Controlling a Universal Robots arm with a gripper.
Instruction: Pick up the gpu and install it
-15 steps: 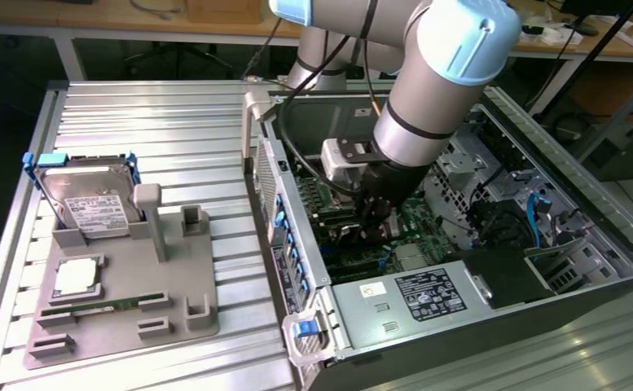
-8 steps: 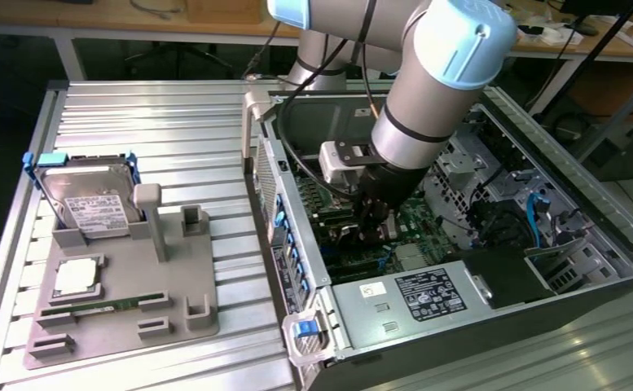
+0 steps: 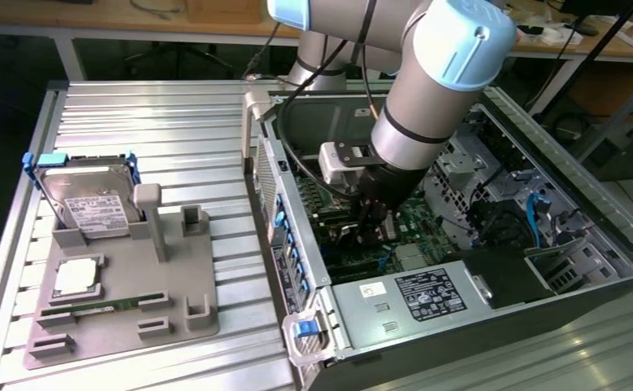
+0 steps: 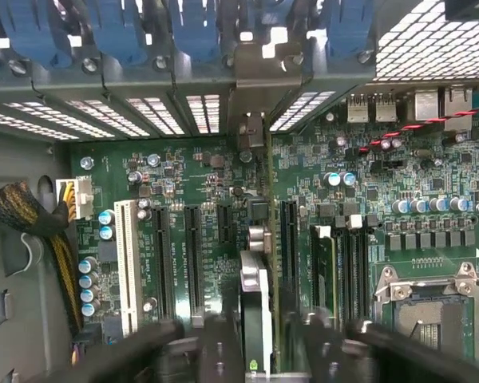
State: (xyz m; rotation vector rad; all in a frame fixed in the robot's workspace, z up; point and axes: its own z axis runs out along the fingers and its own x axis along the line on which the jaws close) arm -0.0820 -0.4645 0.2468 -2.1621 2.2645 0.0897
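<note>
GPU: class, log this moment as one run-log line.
claw: opening around GPU | GPU: edge-on, over motherboard slots | place: inside case | hard drive: on stand

GPU [image 4: 257, 295] — thin expansion card, seen edge-on in the wrist view, standing upright over the green motherboard [image 4: 191, 239] inside the open computer case [image 3: 577, 244]. Silver end bracket [image 4: 251, 104] runs up to the rear wall of the case, lying among the blue slot clips. Card body shows as a narrow strip, a pale metallic part along one face and a green board edge along the other. Position — between two long black expansion slots, in line with the slot row; whether its edge is seated in a slot cannot be told. In the exterior view the card is mostly hidden deep within the case.
</note>
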